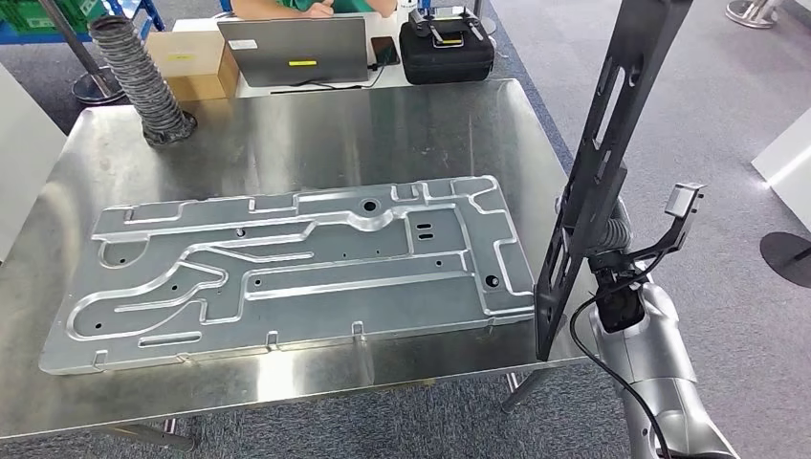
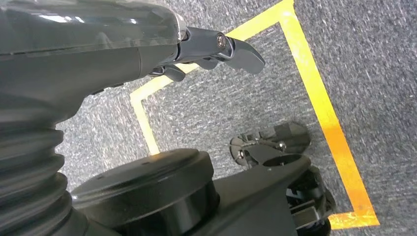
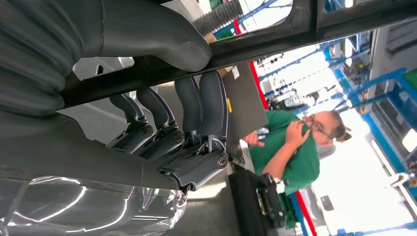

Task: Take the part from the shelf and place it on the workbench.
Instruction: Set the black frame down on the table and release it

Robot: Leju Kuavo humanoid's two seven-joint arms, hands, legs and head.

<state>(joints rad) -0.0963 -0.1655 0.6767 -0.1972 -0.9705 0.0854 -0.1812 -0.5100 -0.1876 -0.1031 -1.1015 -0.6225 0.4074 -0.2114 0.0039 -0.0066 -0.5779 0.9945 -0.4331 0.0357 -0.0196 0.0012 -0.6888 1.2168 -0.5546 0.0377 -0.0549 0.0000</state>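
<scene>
Black slotted bracket stands upright in the right hand, fingers wrapped around it, just beside the steel desk. Not yet over the desk, it remains to be laid down. Left hand hangs empty, fingers loosely extended.

Far edge of the table, top of the frame

A laptop, cardboard box, black case, ribbed grey hose at upper left; a person in green sits behind.

The dark part runs off the head view's top edge, hiding the right hand
</scene>
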